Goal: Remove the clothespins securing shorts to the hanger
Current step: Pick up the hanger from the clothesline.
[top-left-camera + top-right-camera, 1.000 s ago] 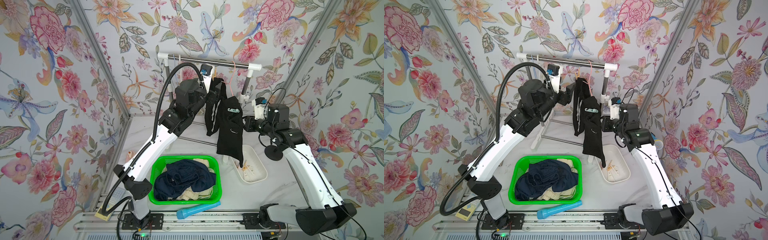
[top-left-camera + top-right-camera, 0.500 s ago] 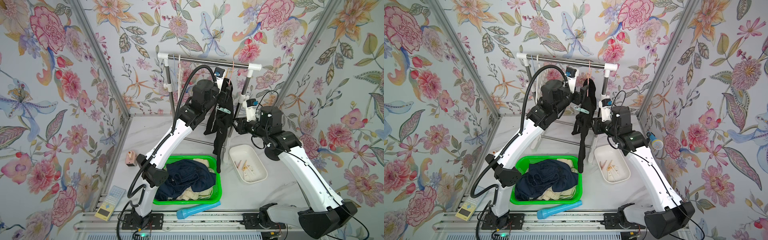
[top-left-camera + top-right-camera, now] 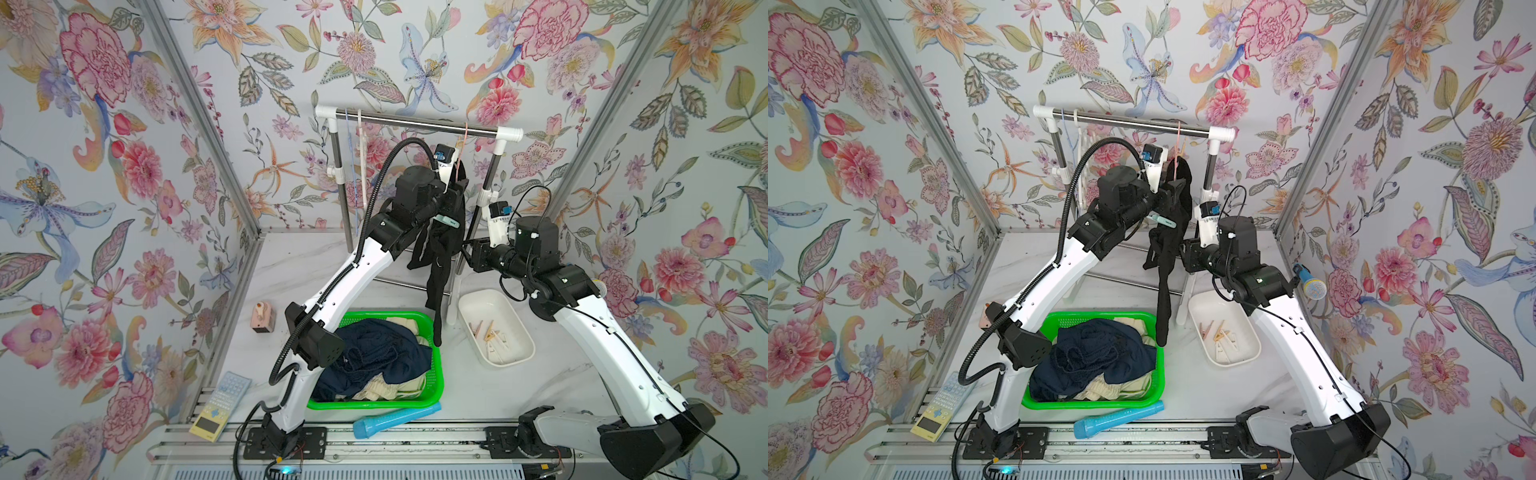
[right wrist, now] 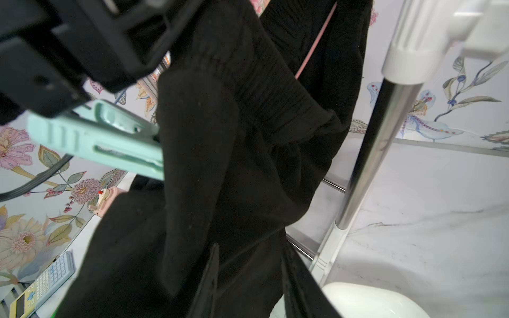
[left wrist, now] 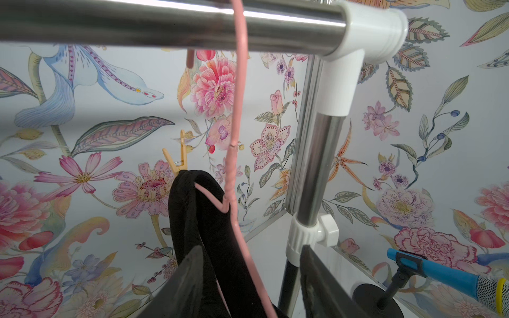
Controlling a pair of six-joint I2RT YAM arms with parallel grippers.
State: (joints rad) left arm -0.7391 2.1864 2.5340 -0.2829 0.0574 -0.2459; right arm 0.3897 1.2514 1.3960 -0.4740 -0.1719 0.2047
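The black fabric shorts [image 3: 440, 249] hang from a thin pink hanger [image 5: 237, 110] hooked over the steel rail [image 5: 165, 24]; a pale teal plastic clip [image 4: 96, 140] bites the cloth at one side, and a small tan wooden clothespin [image 5: 177, 159] stands at the top fold of the waistband. The left gripper [image 5: 252, 249] sits just under the rail, jaws apart, straddling the shorts and the hanger (one finger against the cloth, the other clear of it); the right gripper [image 4: 250, 245] is lower, jaws narrow with black cloth between them, though whether they pinch it I cannot tell; wooden pegs [image 3: 488, 332] lie in the white oval plastic tray [image 3: 486, 305].
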